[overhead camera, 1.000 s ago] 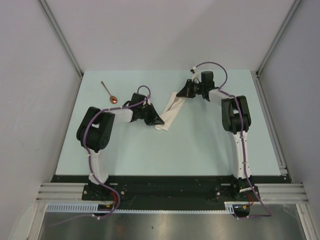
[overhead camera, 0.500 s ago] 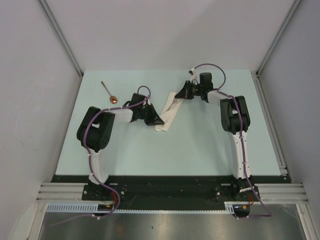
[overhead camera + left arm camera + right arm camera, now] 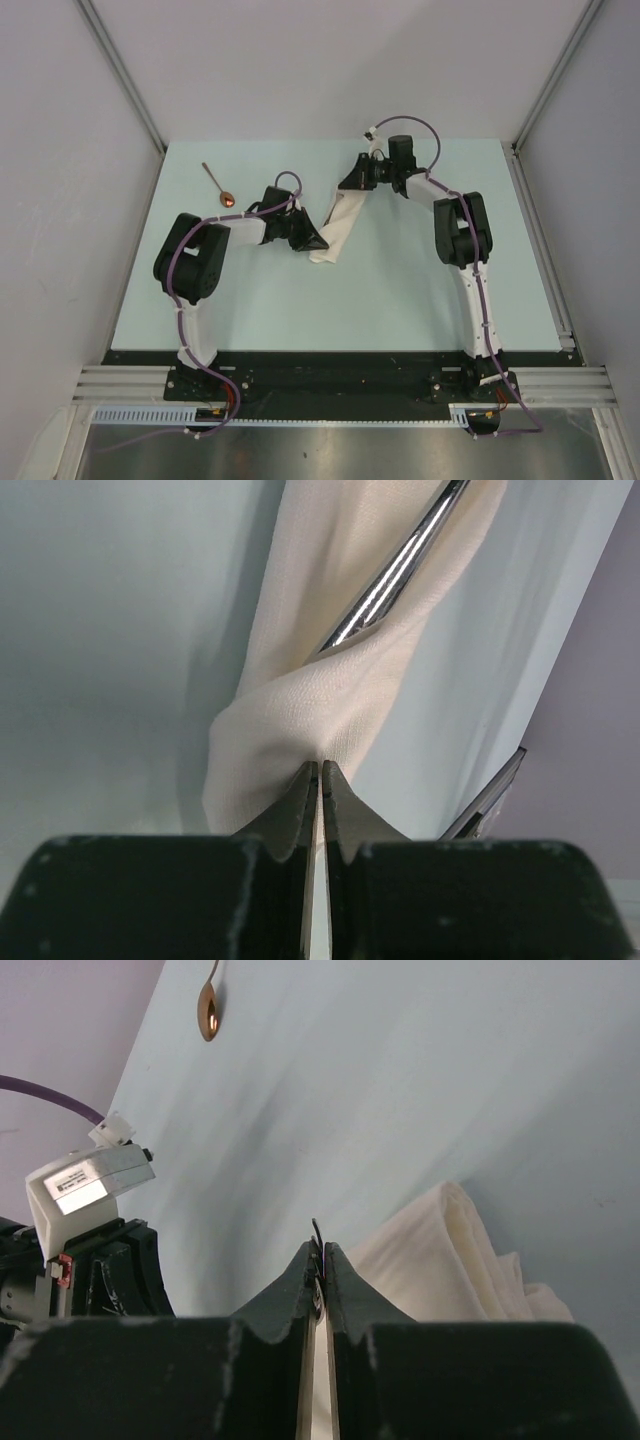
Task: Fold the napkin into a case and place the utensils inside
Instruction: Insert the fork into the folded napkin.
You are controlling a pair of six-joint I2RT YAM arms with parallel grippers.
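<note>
The only lettering is on a white tag [image 3: 88, 1182] on the left arm, seen from the right wrist, and its print is too small to read. The left gripper [image 3: 318, 772] is pinched shut on the near end of the case [image 3: 300, 700], a narrow cream strip lying aslant mid-table between the two grippers. The fork [image 3: 395, 570] shows only as a bright shaft running out of the fold and off the top of that view. The right gripper [image 3: 320, 1252] sits at the case's far end, fingers all but together around a thin dark sliver I cannot identify; whether it grips anything I cannot tell. The spoon [image 3: 208, 1008] lies well apart at the far left, its handle cut off in the right wrist view. The table [image 3: 400, 290] is pale mint, walled by plain grey panels [image 3: 60, 150], with aluminium rails [image 3: 130, 385] along the near edge.
</note>
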